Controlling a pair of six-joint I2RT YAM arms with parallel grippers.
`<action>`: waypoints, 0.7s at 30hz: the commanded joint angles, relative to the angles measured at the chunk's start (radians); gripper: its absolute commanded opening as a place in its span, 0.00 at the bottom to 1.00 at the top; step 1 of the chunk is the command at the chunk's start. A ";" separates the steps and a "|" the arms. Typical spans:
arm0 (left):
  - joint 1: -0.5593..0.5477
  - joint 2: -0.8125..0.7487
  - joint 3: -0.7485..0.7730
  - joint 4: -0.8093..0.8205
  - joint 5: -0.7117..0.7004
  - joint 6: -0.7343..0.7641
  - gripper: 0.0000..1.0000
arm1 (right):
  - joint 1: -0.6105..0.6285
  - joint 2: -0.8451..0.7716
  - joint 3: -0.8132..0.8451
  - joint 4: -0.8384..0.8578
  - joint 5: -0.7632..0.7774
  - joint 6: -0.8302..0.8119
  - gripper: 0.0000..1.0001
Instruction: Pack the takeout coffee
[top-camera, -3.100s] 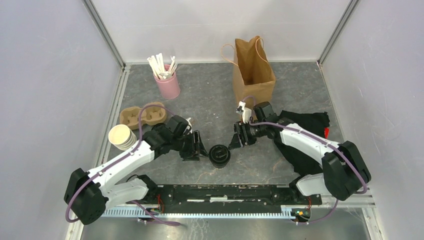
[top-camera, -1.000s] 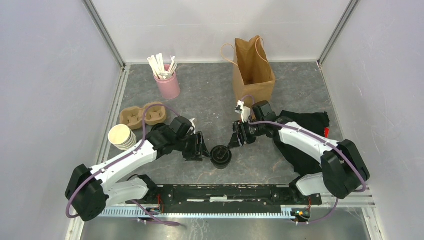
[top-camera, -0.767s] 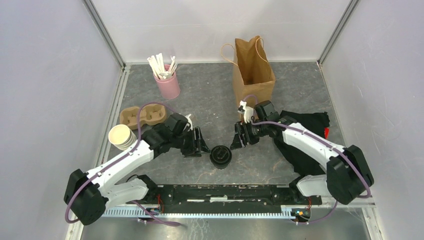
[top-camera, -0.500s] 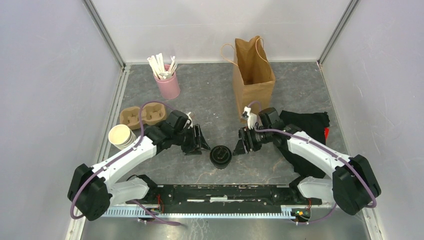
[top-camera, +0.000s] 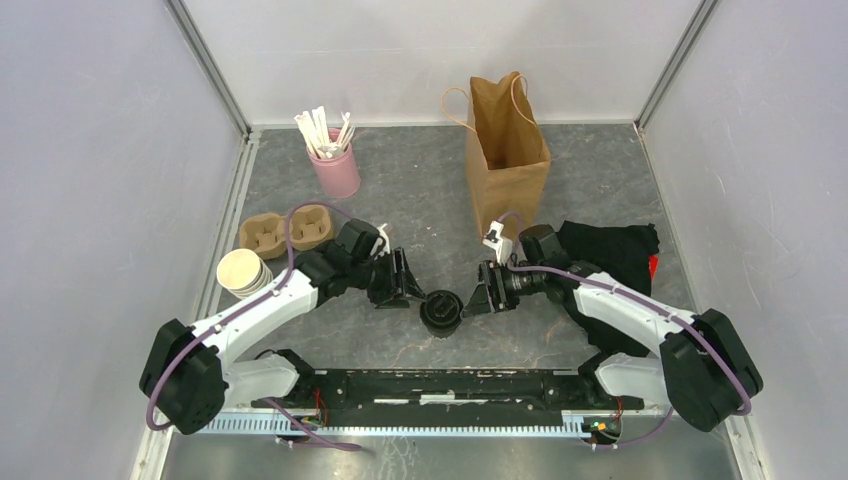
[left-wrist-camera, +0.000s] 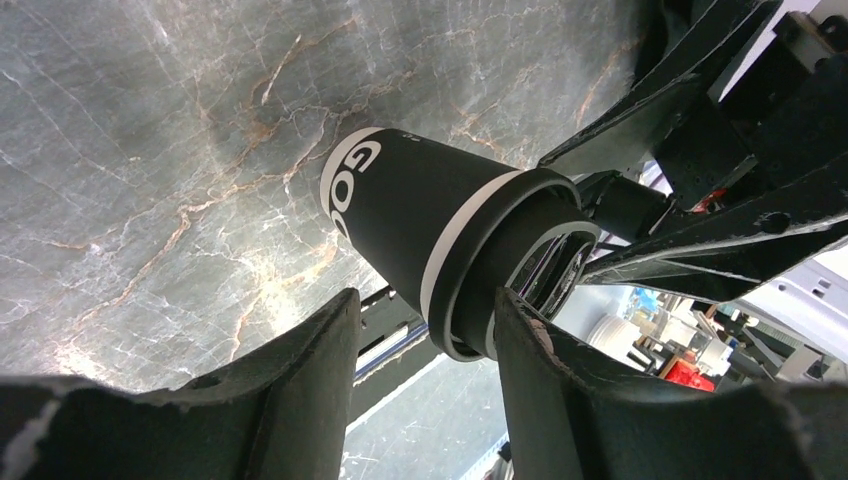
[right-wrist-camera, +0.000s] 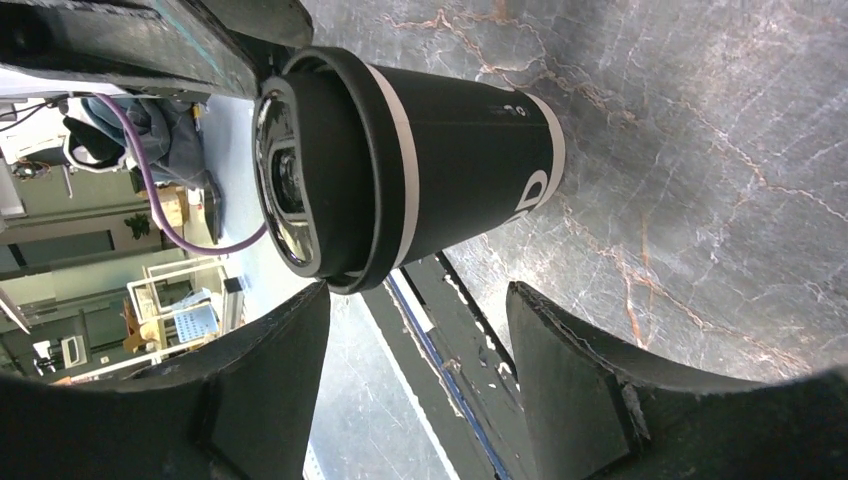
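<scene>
One lidded coffee cup (top-camera: 440, 312) is seen upright, flanked about equally closely by the left gripper (top-camera: 410, 291) and the right gripper (top-camera: 480, 299), both spread apart and empty.

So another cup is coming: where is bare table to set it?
Bare: between pink cup and paper bag; right of the bag, behind the black cloth. Crowded: the middle, where left gripper and right gripper flank the coffee cup; left edge, with carrier and cup stack.
</scene>
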 joint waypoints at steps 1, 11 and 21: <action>0.001 -0.027 -0.027 0.028 0.027 0.010 0.58 | 0.003 -0.001 -0.010 0.085 -0.033 0.025 0.72; 0.001 -0.011 -0.067 -0.045 -0.013 0.036 0.54 | 0.022 0.077 -0.027 0.087 0.077 0.000 0.68; -0.001 -0.005 -0.179 -0.149 -0.106 0.031 0.50 | 0.022 0.145 -0.118 0.001 0.414 -0.146 0.68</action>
